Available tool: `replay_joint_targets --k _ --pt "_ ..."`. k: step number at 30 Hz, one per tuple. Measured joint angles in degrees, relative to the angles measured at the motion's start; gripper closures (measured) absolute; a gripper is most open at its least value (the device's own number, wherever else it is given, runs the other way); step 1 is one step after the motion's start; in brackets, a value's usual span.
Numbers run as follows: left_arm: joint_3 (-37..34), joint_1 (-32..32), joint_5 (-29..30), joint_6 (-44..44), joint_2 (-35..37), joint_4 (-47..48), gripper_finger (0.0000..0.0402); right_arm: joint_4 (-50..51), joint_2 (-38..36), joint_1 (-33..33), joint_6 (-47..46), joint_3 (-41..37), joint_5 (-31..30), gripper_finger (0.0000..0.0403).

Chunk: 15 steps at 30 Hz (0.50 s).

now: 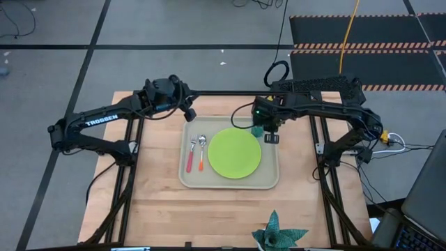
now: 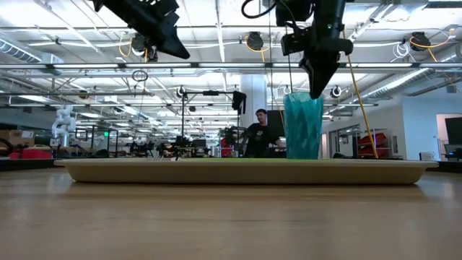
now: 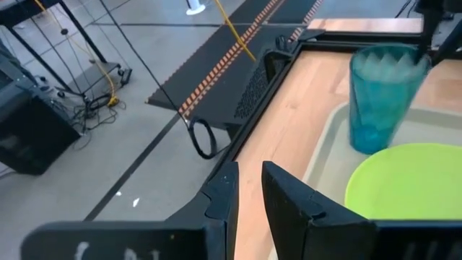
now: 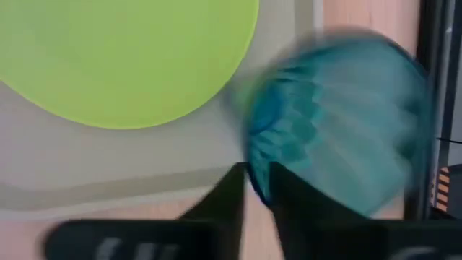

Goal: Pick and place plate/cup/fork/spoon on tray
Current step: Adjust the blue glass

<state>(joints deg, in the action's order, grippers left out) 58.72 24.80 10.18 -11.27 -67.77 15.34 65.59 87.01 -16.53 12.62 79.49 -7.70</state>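
We see the tray (image 1: 230, 183) lying in the middle of the desk (image 1: 160, 216), its long sides running left to right. On its right half sits the plate (image 1: 235, 153), flat and round. Left of the plate, the fork (image 1: 190, 155) and the spoon (image 1: 202, 153) lie side by side on the tray floor, handles toward the near edge, the fork on the left and the spoon between it and the plate.

The cup (image 2: 303, 126) stands upright in the far right corner of the tray, just beyond the plate's far rim. The right tool (image 2: 315, 92) hangs directly above it with its tips at the cup's rim. In the right wrist view its two fingers (image 4: 224, 198) stand close together with the edge of the cup's wall between them, so we take it as pinching the cup's rim.

The left tool (image 1: 189, 113) hovers above the desk just beyond the tray's far left corner, well clear of the surface in the low view. Its fingers (image 3: 289, 198) stand a little apart with nothing between them.

A spiky green leafy thing (image 1: 277, 236) sits at the near edge of the desk. A person (image 2: 260, 137) stands far back in the room.
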Motion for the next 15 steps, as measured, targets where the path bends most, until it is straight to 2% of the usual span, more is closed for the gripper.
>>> replay_joint_targets --k 1,3,15 --pt "0.00 0.00 0.02 0.31 -0.01 0.19 0.0334 0.11 0.02 0.00 0.11 -0.44 -0.23 0.0376" --pt "0.00 0.00 0.11 0.80 0.00 0.59 0.0334 0.20 0.02 0.00 0.09 -1.27 -1.51 0.0393" --pt "0.00 0.00 0.13 1.21 -0.02 1.26 0.0334 0.62 0.00 -0.02 0.51 -3.17 -3.15 0.0401"
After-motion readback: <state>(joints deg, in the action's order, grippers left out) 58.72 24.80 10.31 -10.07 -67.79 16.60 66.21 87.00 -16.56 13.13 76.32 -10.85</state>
